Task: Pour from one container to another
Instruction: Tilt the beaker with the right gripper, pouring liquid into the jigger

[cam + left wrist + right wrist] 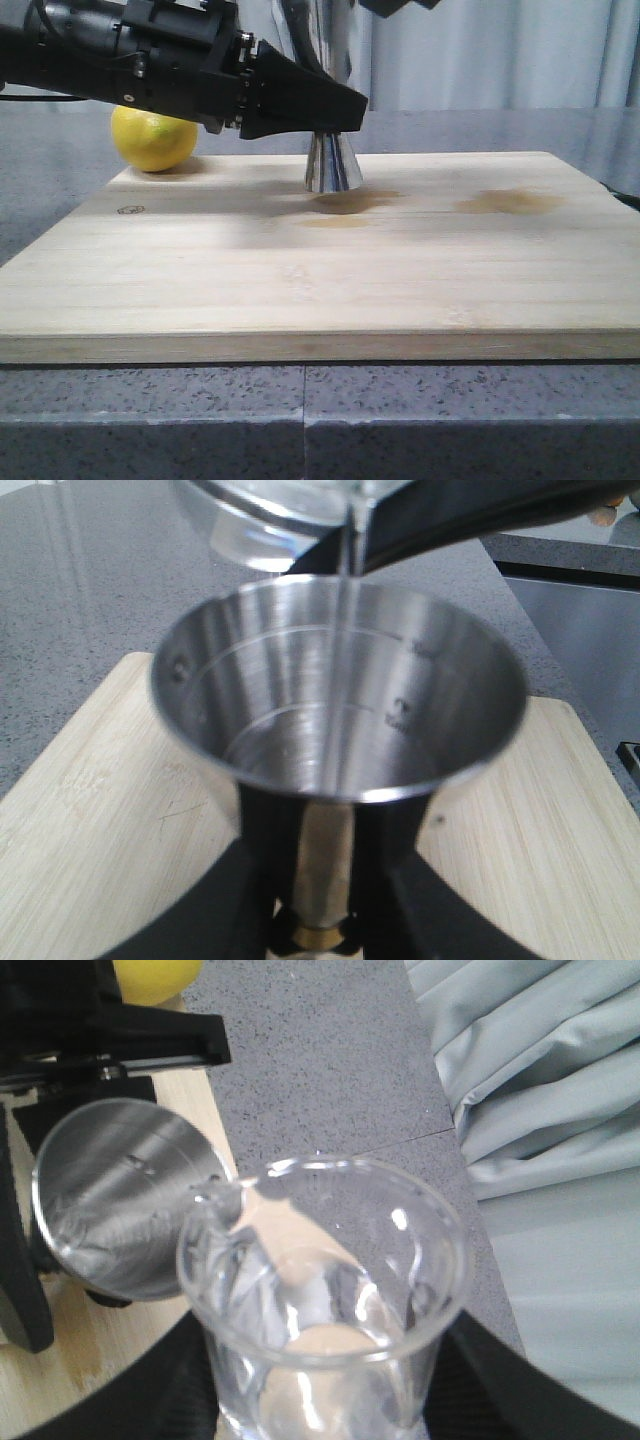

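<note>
L gripper (335, 112) clamps jigger (333, 165) waist (beaker (325, 1290) pouring in).

The steel cup (335, 695) clamped between the left pincer's (322, 920) black fingers (395, 875) is mirror-bright silver, with a thin gold band at its waist and faint measuring lines inside. Just above it, the glass beaker (325, 1300) in the right pincer (330, 1410) is clear and colourless. Behind the left pincer lies a yellow lemon (153, 138). Beneath is a pale wooden board (330, 280) with straight grain and brownish stains, on a speckled grey counter (300, 420).
</note>
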Available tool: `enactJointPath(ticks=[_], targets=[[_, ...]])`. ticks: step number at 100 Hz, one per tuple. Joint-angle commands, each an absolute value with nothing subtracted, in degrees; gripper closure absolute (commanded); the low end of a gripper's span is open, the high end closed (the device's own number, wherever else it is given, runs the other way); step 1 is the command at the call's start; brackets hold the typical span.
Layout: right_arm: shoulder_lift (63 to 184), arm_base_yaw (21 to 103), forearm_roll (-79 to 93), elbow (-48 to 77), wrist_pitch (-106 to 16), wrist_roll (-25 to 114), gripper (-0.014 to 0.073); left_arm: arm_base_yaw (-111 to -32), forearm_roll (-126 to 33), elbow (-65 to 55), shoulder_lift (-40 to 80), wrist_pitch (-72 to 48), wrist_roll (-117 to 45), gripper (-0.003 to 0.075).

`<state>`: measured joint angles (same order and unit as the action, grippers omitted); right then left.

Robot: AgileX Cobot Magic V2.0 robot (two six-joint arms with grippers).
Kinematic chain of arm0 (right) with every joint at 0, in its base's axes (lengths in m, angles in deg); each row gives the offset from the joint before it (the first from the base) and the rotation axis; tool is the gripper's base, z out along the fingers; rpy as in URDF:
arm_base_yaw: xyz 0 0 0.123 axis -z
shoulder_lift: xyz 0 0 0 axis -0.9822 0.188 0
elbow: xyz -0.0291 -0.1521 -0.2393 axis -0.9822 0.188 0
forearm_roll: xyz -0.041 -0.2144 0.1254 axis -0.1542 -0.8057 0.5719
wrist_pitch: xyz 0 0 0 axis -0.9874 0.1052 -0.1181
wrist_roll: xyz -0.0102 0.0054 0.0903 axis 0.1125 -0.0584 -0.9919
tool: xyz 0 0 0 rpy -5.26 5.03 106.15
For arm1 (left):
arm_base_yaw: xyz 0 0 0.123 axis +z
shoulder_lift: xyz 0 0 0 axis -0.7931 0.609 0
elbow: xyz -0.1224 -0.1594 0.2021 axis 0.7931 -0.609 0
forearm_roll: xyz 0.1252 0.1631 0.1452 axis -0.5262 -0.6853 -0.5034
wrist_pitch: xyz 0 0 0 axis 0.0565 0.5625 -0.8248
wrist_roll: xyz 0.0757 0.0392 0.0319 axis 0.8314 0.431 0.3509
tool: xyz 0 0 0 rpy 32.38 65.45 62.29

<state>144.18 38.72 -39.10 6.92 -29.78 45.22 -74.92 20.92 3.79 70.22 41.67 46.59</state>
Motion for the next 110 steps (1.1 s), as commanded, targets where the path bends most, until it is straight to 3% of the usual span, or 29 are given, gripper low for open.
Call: enactJointPath(ticks=[1,110], targets=[[142.5,38.7,-41.9,4.8,-32.4,45.6,0.0336,-75.5,24.5,5.4,68.0,48.2,46.1,0.0584],[143.6,37.7,-48.4,4.8,-31.2,47.7,0.0336,-75.5,24.4,5.4,68.0,48.2,46.1,0.0584]])
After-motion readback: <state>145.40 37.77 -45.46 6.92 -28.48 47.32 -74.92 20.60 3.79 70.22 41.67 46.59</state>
